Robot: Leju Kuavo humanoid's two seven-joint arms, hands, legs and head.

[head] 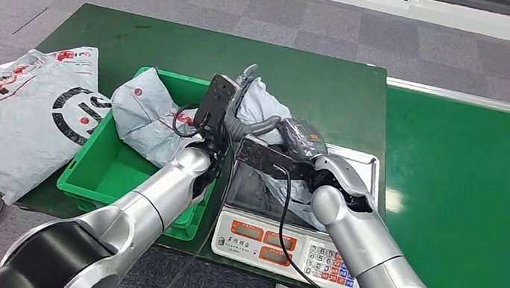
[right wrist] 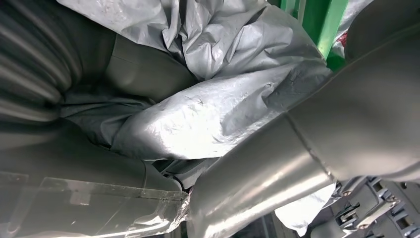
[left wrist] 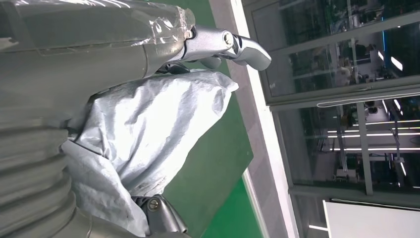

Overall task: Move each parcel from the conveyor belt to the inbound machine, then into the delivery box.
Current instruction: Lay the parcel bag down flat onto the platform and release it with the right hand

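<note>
Scale [head: 283,246] below fingers; both hands, left hand [head: 231,107] and right hand [head: 297,146], clamp grey parcel [head: 265,104]. Slick film may slip, snag crate [head: 93,174] rim.

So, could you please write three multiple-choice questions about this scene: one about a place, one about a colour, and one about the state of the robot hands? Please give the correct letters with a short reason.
1. Where does the large grey parcel with the black round mark lie?
A. inside the green crate
B. on the table beside the crate
C. on the scale

2. What colour is the crate?
A. blue
B. red
C. green

3. What are both robot hands doing?
A. holding one grey parcel over the scale
B. hanging open at the sides
C. pressing the scale's keys

Answers:
1 B: the large grey parcel rests on the table, outside the green crate.
2 C: the crate's walls are green.
3 A: the left robot hand and right robot hand grip the grey parcel above the scale.
</note>
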